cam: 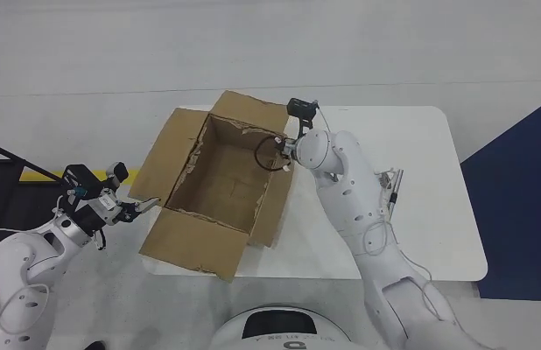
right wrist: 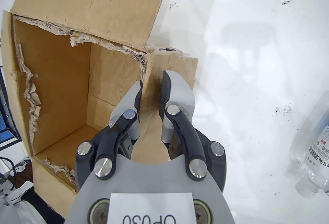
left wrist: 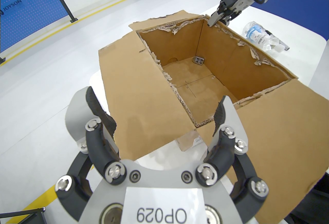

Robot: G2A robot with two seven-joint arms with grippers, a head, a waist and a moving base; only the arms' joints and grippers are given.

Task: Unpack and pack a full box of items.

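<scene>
The box stood open on the left part of the table, all four flaps folded outward and its rim torn ragged. Its long axis ran from the robot's near side toward the far side, skewed slightly to the right. The floor of the box was almost bare; one small grey item lay against the far wall, close to a corner.

The right gripper was at the far right corner of the box. Its jaws stood narrow and straddled the upright wall, one finger inside and one outside, opening and not clamped on the cardboard.

The left gripper hung off the near left corner, just beside the left flap and clear of it. Its jaws were spread wide and held nothing.

A clear plastic bottle lay on its side on the table, beyond the right wall of the box.

Judgement: the right arm was nearer both the bottle and the small item. The wall it straddled lay between the two.
</scene>
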